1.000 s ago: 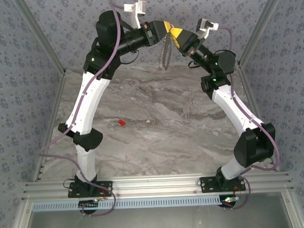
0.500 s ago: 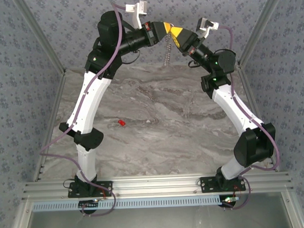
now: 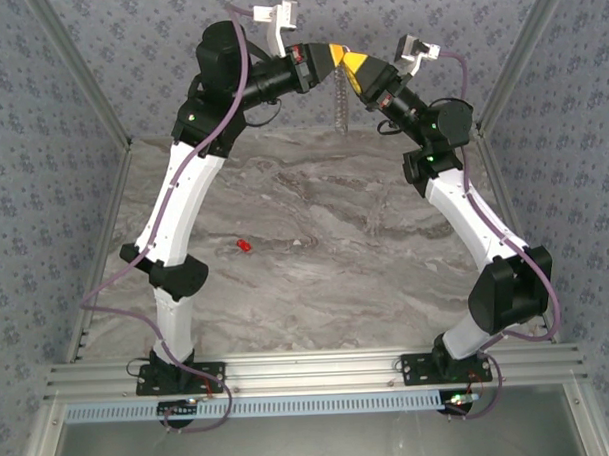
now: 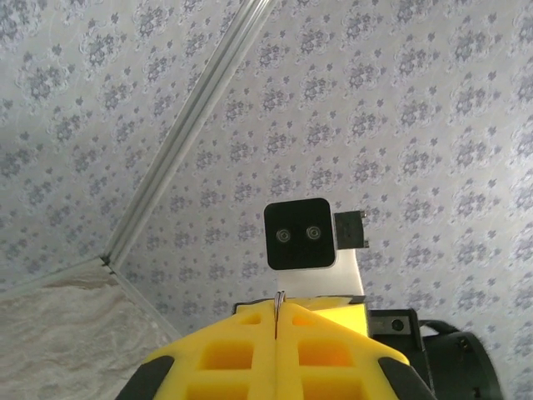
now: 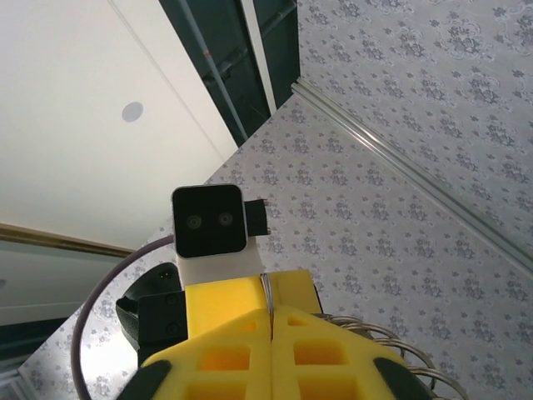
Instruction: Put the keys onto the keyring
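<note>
while left claw [image 3: 335, 60] and right claw [image 3: 351, 65] pinch keyring [image 3: 342, 102] aloft, red key [image 3: 242, 247] on table [image 3: 326, 277], clear of edges

The left gripper [image 3: 336, 59] and right gripper [image 3: 350, 63] have bright yellow jaws. Under the jaws hangs the silvery-grey keyring [image 3: 342, 105]. Well apart from the jaws, the bright red key [image 3: 242, 247] lies on the grey-white marbled bench [image 3: 326, 277]. The wallpaper [image 3: 69, 86] is grey-blue and floral.

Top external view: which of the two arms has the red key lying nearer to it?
The left arm: the red key lies on the table close beside its white link; the right arm is far across.
</note>
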`<control>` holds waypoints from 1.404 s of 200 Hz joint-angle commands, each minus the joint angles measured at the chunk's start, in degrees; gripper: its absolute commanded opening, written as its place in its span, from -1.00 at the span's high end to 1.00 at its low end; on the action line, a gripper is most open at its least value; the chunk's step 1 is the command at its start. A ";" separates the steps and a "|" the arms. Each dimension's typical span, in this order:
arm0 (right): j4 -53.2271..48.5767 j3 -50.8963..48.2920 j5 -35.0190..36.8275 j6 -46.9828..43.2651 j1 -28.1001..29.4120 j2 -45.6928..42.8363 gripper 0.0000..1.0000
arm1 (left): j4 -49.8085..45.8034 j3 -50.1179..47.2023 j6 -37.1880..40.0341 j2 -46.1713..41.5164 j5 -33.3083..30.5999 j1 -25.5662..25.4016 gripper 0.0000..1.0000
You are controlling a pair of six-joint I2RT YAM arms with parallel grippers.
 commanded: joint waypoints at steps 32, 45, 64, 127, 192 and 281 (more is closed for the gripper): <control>1.04 -4.90 -1.51 -0.74 -4.82 -4.98 0.18 | -6.99 1.43 20.08 -2.65 2.45 -0.64 1.00; -0.11 -7.02 -2.74 -1.03 -6.52 -6.53 0.13 | -8.69 1.42 25.00 -3.12 4.35 -0.64 1.00; -1.10 -9.56 -5.31 -1.09 -8.85 -8.28 0.08 | -11.48 1.34 30.91 -3.60 6.50 -0.66 1.00; -0.70 -8.20 -19.57 -2.25 -10.03 -8.52 0.03 | -15.05 1.43 37.29 -3.90 14.39 0.22 1.00; -2.88 -5.56 -23.73 -5.58 -6.59 -8.05 0.08 | -14.20 1.43 34.31 -3.44 18.33 0.94 1.00; -2.92 -2.98 -22.70 -6.22 -5.86 -6.14 0.23 | -11.79 1.60 31.50 -2.45 20.89 0.93 1.00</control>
